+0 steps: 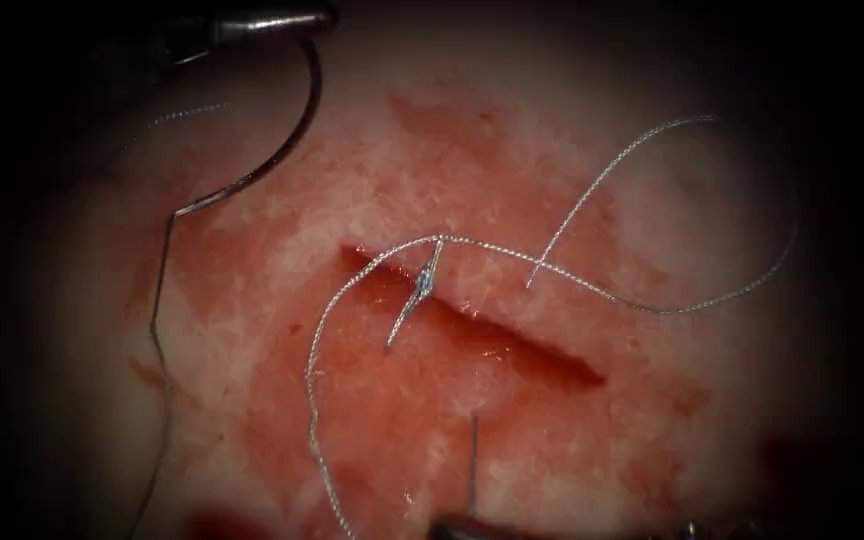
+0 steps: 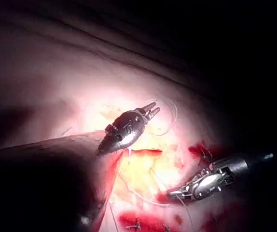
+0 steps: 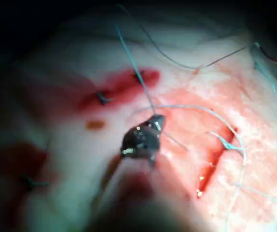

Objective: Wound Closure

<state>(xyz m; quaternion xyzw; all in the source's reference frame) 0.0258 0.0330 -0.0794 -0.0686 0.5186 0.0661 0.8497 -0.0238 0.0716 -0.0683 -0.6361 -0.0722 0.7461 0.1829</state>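
Tissue (image 1: 552, 180), pale pink pork belly smeared with red fluid (image 1: 372, 420), lies under the endoscope with a dark cut (image 1: 512, 340) running diagonally from upper left to lower right across its middle. At the top left of the endoscope view, the left tool (image 1: 302, 20) grips the curved needle (image 1: 297, 125) with closed jaws near one end of its curve. The needle arcs down and to the left from the jaws, lying above the surface on the left side of the cut and not in the tissue.

Thread (image 1: 572, 280) crosses the cut near its upper left end, where a short knotted piece stands over the wound. From there one strand loops far out to the right and curls back, and another sweeps down the left side of the cut toward the lower edge. A thinner dark strand trails down from the needle's tail along the far left.

At the bottom edge of the endoscope view, the right tool (image 1: 472, 525) holds a strand rising straight up from it, its jaws closed on the thread in the right wrist view (image 3: 155, 123).

The left wrist view shows both tools over the tissue, the left one (image 2: 150, 112) and the right one (image 2: 177, 193).
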